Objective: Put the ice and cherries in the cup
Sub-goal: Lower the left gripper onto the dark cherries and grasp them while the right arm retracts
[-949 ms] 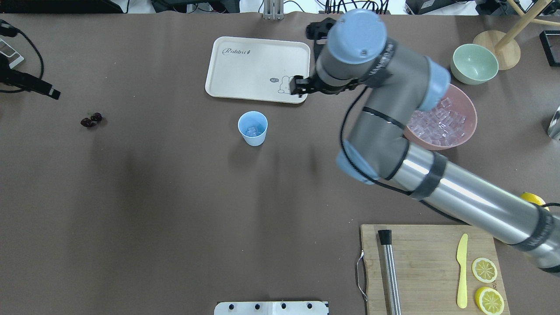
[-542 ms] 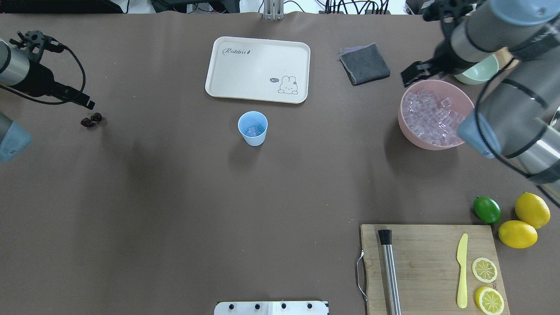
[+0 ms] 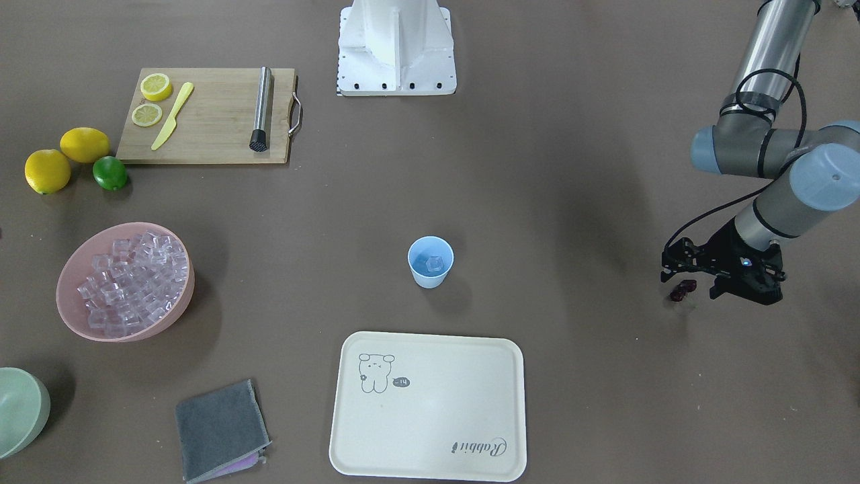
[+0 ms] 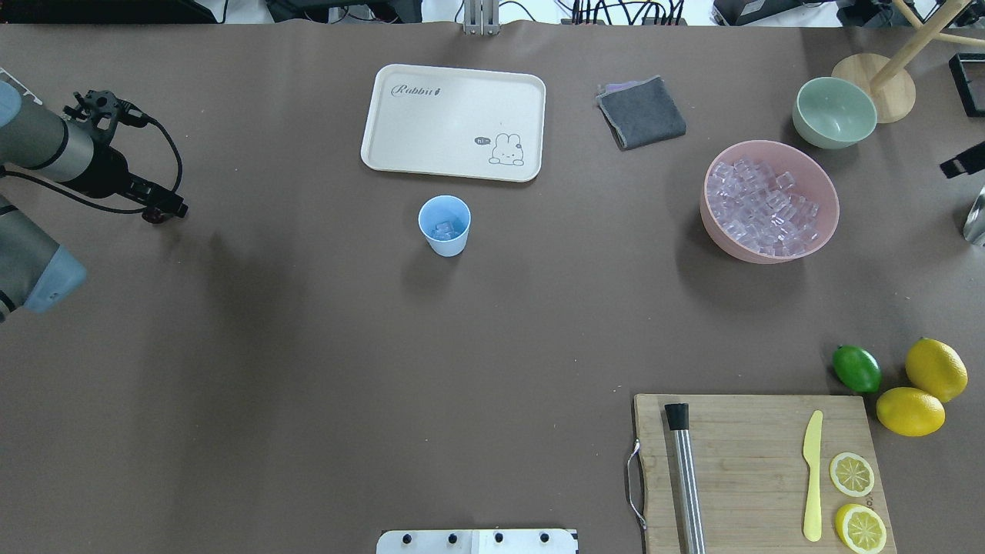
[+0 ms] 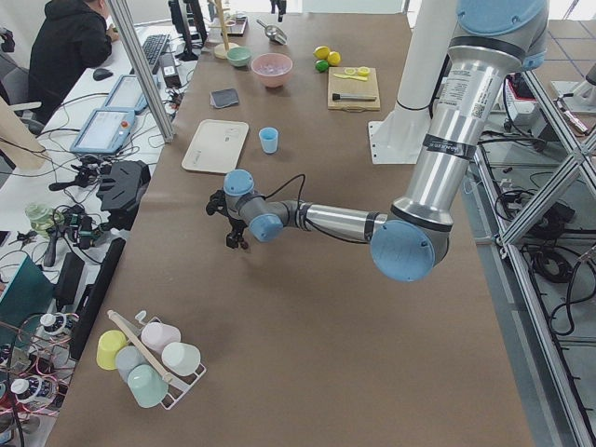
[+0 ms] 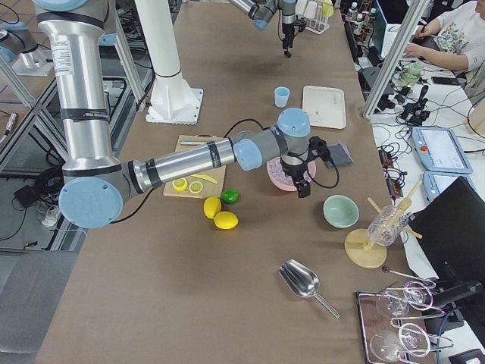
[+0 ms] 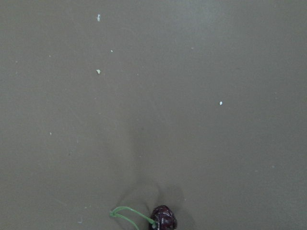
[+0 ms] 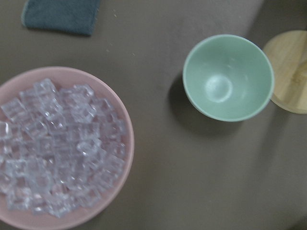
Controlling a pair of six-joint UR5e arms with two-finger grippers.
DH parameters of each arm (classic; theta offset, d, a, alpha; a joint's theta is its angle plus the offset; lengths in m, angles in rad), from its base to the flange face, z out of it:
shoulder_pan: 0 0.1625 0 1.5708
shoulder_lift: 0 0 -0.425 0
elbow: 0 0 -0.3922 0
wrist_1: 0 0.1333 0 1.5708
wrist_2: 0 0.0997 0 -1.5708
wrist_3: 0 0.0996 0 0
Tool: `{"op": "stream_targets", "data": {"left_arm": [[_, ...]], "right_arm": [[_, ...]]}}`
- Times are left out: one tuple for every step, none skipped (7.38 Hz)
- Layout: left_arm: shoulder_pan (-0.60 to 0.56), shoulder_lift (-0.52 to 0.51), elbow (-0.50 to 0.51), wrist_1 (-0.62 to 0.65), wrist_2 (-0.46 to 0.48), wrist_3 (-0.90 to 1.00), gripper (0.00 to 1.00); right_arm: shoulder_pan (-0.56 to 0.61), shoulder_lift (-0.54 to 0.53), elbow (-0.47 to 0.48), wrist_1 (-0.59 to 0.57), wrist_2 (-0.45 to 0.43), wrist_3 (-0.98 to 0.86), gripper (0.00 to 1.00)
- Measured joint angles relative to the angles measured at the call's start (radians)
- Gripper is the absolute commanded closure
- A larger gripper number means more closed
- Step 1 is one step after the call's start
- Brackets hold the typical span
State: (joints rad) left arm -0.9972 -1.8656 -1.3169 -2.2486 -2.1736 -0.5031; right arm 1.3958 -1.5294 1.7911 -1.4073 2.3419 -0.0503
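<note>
- Now: L gripper (image 4: pixel 171 208) down by cherries (image 3: pixel 682 290); open/closed, can't tell.
- R gripper (image 4: pixel 962 165) at table edge past pink bowl (image 4: pixel 712 229); state unclear too.
- Ice cube (image 4: pixel 444 229) in blue cup (image 4: pixel 448 246).

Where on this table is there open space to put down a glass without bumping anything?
The widest bare stretch lies between the cup and the cutting board, running across to the robot's left. Another lies between the cup and the pink bowl. It is crowded around the pink bowl, green bowl, lime and lemons, and the left gripper is over the cherries.
</note>
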Motion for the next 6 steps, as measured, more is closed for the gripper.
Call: {"op": "stream_targets", "data": {"left_arm": [[0.005, 0.003, 0.003, -0.001, 0.006, -0.001, 0.27], [0.007, 0.006, 0.005, -0.001, 0.008, -0.001, 0.34], [0.008, 0.008, 0.009, -0.001, 0.012, -0.001, 0.45], [0.009, 0.009, 0.013, -0.001, 0.021, -0.002, 0.61], [0.01, 0.009, 0.015, 0.0, 0.029, -0.003, 0.74], [0.01, 0.009, 0.017, 0.001, 0.034, -0.004, 0.91]], "right_arm": [[0.055, -0.038, 0.0, 0.003, 0.036, -0.066, 0.03], [0.092, -0.066, -0.002, 0.003, 0.055, -0.122, 0.03], [0.114, -0.089, -0.003, 0.003, 0.064, -0.172, 0.03], [0.129, -0.11, -0.004, 0.003, 0.07, -0.208, 0.03], [0.14, -0.13, -0.004, 0.004, 0.076, -0.24, 0.03], [0.153, -0.152, -0.004, 0.007, 0.08, -0.273, 0.03]]}}
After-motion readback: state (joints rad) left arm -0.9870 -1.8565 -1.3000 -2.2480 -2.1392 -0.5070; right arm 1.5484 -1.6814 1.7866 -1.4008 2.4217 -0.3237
